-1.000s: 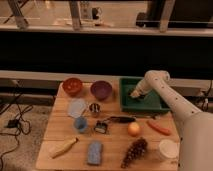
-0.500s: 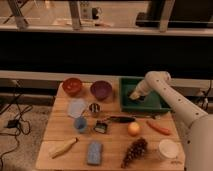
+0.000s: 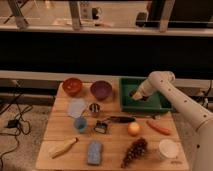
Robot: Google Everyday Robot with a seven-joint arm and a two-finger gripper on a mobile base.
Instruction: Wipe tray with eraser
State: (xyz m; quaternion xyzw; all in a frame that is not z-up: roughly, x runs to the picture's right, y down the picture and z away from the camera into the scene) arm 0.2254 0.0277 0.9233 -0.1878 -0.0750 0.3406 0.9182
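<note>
The dark green tray (image 3: 159,102) sits at the back right of the wooden table. My gripper (image 3: 136,95) is lowered into the tray's left part, with the white arm (image 3: 172,97) reaching in from the right. A small block, pale and dark, shows at the gripper's tip against the tray floor; it is the eraser (image 3: 133,93), and the gripper is shut on it. Most of the eraser is hidden by the gripper.
A purple bowl (image 3: 101,90) and a red bowl (image 3: 72,86) stand left of the tray. In front lie a carrot (image 3: 158,127), an orange (image 3: 133,129), a black-and-silver clip (image 3: 101,127), grapes (image 3: 135,150), a white cup (image 3: 168,149) and a blue sponge (image 3: 94,152).
The gripper has shifted only slightly inside the tray's left part. Nothing else on the table has moved.
</note>
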